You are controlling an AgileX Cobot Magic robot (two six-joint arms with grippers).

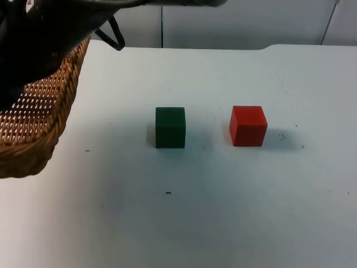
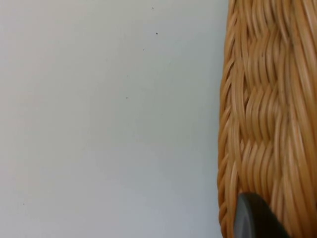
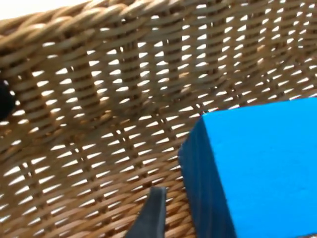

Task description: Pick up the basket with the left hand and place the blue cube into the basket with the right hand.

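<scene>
A woven wicker basket (image 1: 39, 128) hangs tilted above the table's left side, with black arms over it. My left gripper (image 2: 257, 223) is shut on the basket's rim (image 2: 267, 124), one fingertip (image 2: 252, 218) lying against the weave. The blue cube (image 3: 257, 168) is inside the basket, over its wicker wall and floor (image 3: 99, 99). My right gripper (image 3: 218, 218) reaches into the basket at the cube. Its fingertip (image 3: 151, 213) stands just beside the cube's dark side face, and a strip of wicker shows between them.
A dark green cube (image 1: 170, 127) sits at the middle of the white table (image 1: 223, 223). A red cube (image 1: 248, 125) stands to its right. The grey partition wall (image 1: 240, 22) closes the far edge.
</scene>
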